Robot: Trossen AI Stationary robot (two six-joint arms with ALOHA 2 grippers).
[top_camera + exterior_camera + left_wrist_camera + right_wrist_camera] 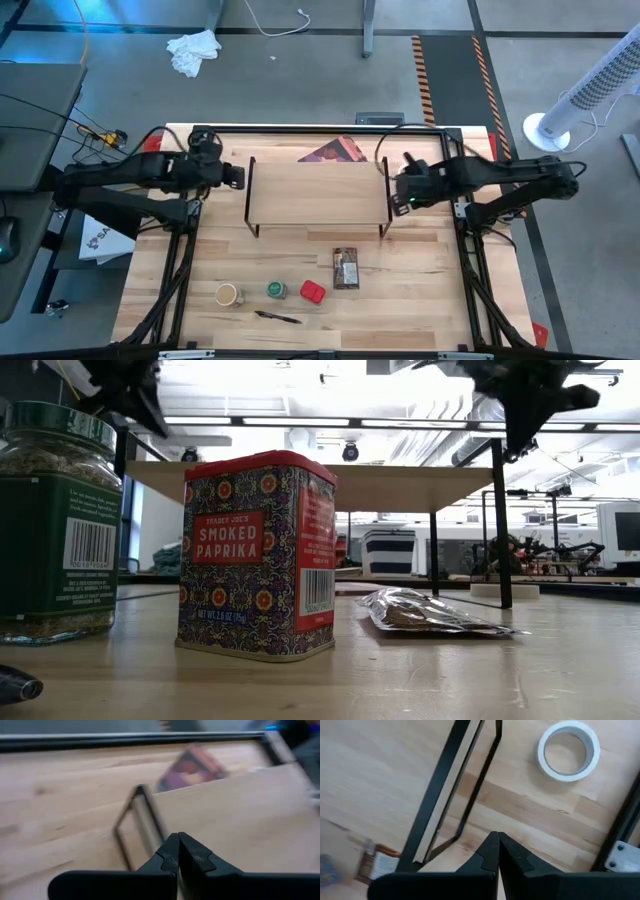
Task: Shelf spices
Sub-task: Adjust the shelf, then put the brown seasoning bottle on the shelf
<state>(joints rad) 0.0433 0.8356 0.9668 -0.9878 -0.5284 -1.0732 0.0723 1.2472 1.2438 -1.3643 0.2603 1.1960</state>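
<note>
The red tin (257, 555) reads "TRADER JOE'S SMOKED PAPRIKA"; the green-lidded jar (55, 520) holds dried herbs; both sit lower centre on the surface (420, 300); the shelf (318, 194) stands mid-frame; left tool (237, 176) and right tool (398, 190) are pressed together, empty.

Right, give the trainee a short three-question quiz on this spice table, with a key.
1. True or false: the shelf already has a spice container on its top board.
2. Multiple choice: which item lies nearest the shelf's front legs? A) the tan-topped jar B) the flat packet C) the green-lidded jar
3. Fill in: the left end effector and right end effector sit at opposite ends of the shelf, both with fingers ____.

Key: 1 false; 2 B; 3 shut
</note>
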